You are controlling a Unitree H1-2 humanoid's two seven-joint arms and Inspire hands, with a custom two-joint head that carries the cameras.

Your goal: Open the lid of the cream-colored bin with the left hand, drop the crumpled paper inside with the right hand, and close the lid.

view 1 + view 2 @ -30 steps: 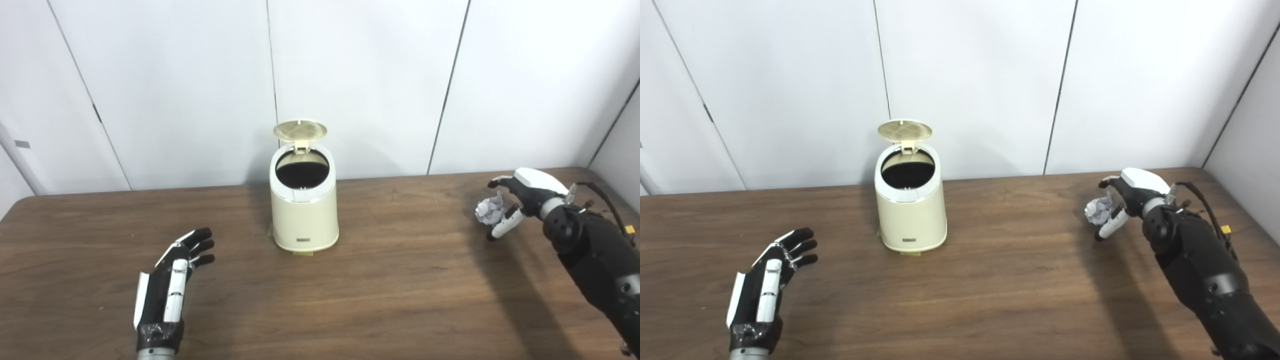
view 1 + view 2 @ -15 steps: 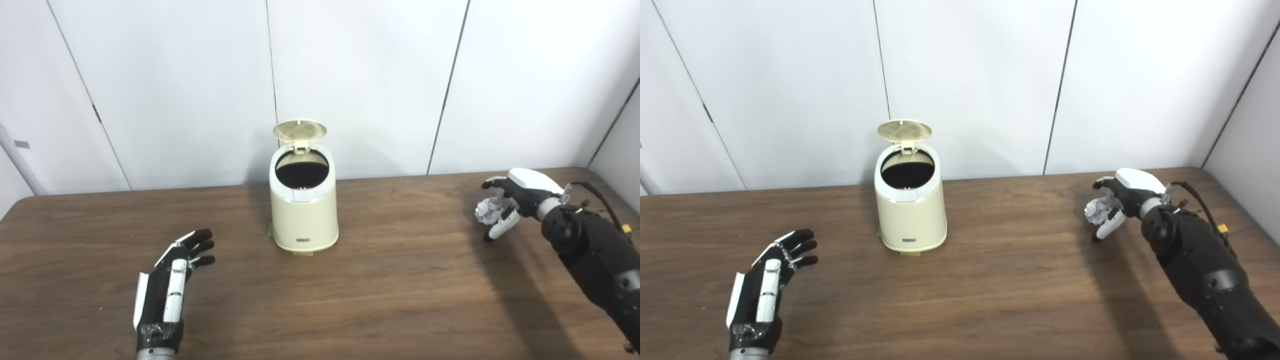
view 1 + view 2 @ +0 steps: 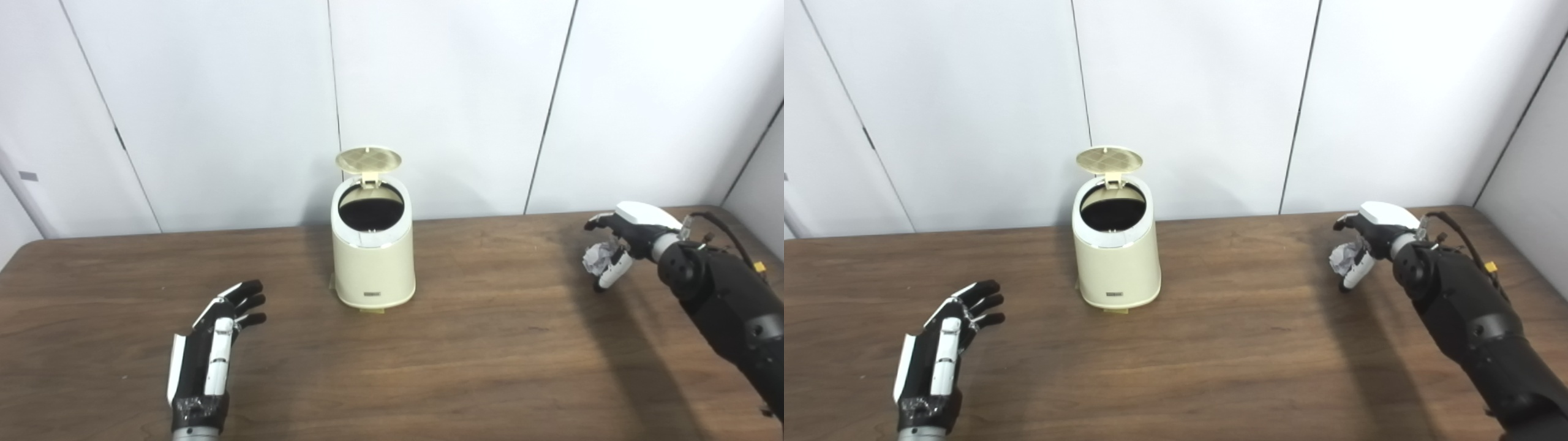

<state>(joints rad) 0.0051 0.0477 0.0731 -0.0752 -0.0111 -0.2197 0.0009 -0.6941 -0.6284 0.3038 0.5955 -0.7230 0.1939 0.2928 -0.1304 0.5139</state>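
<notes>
The cream bin point(image 3: 372, 257) stands upright on the brown table point(image 3: 490, 343), toward its back edge near the white wall point(image 3: 441, 92), its long axis vertical. Its round lid point(image 3: 368, 160) is swung up on the rear hinge, so the ribbed underside faces forward and the dark mouth opens upward. A small label on the bin's lower front faces the cameras. Well to the right of the bin, the right hand point(image 3: 618, 242) hangs above the table with its fingers and thumb still open around the crumpled paper point(image 3: 597, 256), a white wad with no clear long axis. Forward and to the left of the bin, the left hand point(image 3: 211, 349) is held up above the table, holding nothing, fingers spread and pointing toward the bin.
</notes>
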